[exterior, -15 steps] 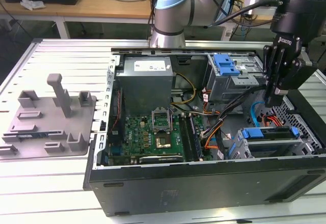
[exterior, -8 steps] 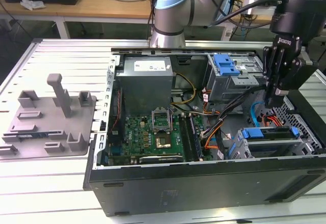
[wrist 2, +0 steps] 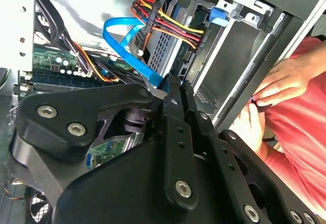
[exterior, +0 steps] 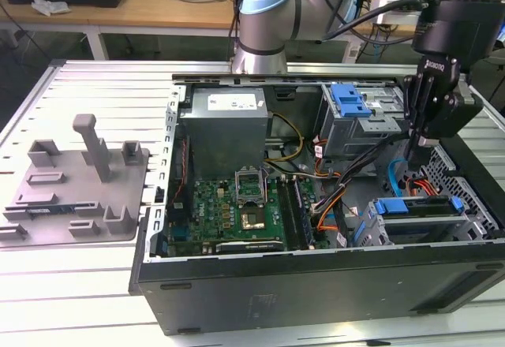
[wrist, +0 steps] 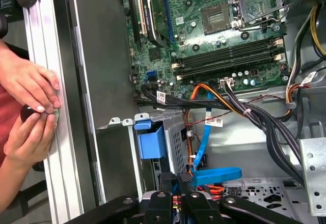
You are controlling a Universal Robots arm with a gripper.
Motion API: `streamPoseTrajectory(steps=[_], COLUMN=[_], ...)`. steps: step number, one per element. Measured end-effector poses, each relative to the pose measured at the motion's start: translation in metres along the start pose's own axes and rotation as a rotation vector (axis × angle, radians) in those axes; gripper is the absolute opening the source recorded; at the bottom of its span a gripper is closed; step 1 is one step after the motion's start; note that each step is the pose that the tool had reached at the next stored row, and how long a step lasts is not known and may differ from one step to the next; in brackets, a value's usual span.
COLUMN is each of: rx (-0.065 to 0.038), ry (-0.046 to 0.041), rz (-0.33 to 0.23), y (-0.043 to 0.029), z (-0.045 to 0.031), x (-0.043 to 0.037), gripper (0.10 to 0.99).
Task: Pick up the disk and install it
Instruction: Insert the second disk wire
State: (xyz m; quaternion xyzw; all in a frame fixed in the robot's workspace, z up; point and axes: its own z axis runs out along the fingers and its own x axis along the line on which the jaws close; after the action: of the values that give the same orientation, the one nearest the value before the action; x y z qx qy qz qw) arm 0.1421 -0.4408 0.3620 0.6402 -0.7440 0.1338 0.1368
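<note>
The disk lies flat in the lower drive cage at the exterior view's right end of the open computer case, with its blue carrier frame along the top. The carrier's blue end sticks out of the cage in the first wrist view. My gripper hangs just above and behind the disk, apart from it. Its two black fingers are nearly closed, most likely on something thin, the fingertips close to a blue flat cable.
A grey fixture plate with upright posts lies at the exterior view's left. Another blue carrier sits in the upper bay. The motherboard and cable bundles fill the case. A person's hands rest beside the case wall.
</note>
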Motion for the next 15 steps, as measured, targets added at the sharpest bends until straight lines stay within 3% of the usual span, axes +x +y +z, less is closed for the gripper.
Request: streamPoseTrajectory(steps=[4,6,9,10,12,15], rx=[0.000,-0.001,-0.002,-0.003,-0.005,-0.001], ry=[-0.0006,-0.0065,-0.0156,-0.0215,-0.0566,-0.0847], rz=[0.000,0.000,0.000,0.000,0.000,0.001], y=[-0.0002,-0.0018,-0.0033,-0.0037,-0.0049,-0.0055], z=[0.0010,0.0051,0.0088,0.0101,0.0134,0.0148], x=[0.0014,0.0118,0.0209,0.0237,0.0316,0.0350], gripper=[0.161,0.161,0.161,0.161,0.161,0.161])
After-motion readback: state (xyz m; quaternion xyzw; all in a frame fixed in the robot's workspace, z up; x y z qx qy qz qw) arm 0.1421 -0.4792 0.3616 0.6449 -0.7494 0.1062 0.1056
